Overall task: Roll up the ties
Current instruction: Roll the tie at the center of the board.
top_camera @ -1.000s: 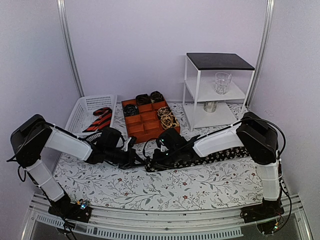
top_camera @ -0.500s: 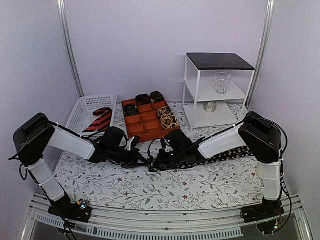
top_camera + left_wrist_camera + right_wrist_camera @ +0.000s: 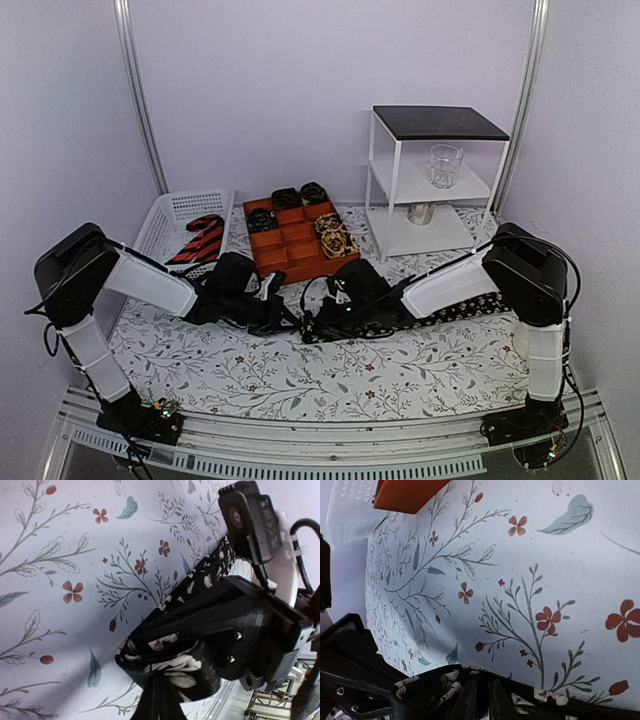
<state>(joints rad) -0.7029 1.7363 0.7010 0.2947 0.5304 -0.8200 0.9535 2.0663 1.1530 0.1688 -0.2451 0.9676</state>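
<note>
Left gripper (image 3: 159, 686): jaws closed on the coiled end of the black floral tie (image 3: 167, 662).
Right gripper (image 3: 482, 689): jaws nearly together over the same coil; whether fabric is pinched cannot be told.
Black floral tie: coil held at desk (image 3: 400, 372) centre; the rest is laid flat rightward under the right arm.
Orange tray (image 3: 300, 262): set just behind the coil; coiled ties (image 3: 287, 197) are held in its far compartments.
White basket (image 3: 165, 218): far left; a striped tie (image 3: 200, 238) is laid inside.
</note>
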